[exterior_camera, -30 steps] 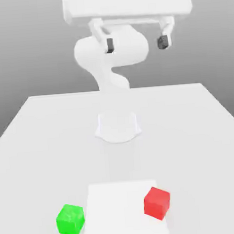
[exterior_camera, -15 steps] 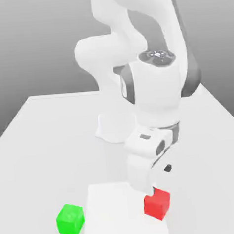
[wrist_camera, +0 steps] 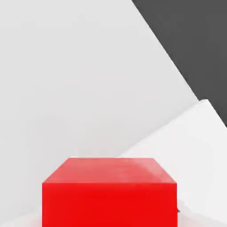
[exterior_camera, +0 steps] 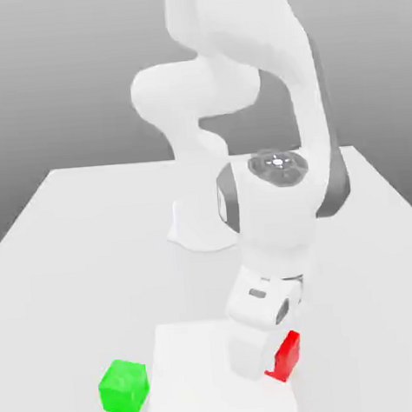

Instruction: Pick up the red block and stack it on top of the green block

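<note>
- Found the red block down at the white panel's edge, towards the exterior view's right, partly hidden by the hand; saw no clear lift or shift from its earlier spot.
- Saw the gripper lower than half a second before, brought down over and around the red block; took this as the end of the approach, with grasping the step in hand.
- Could not tell how wide open or how tightly closed, nor whether already gripping the block; judged a firm, centred hold necessary before any raising.
- Noted the green block unmoved, just beside the panel towards the exterior view's left, with its top bare and ready for stacking.
- Saw no obstacle between the two blocks, only the flat panel; judged a straight lift, then a sideways carry above the green block's height, best for avoiding a knock.
- Noticed both blocks turned at an angle on the pale table; expected some need for aligning faces before release.
</note>
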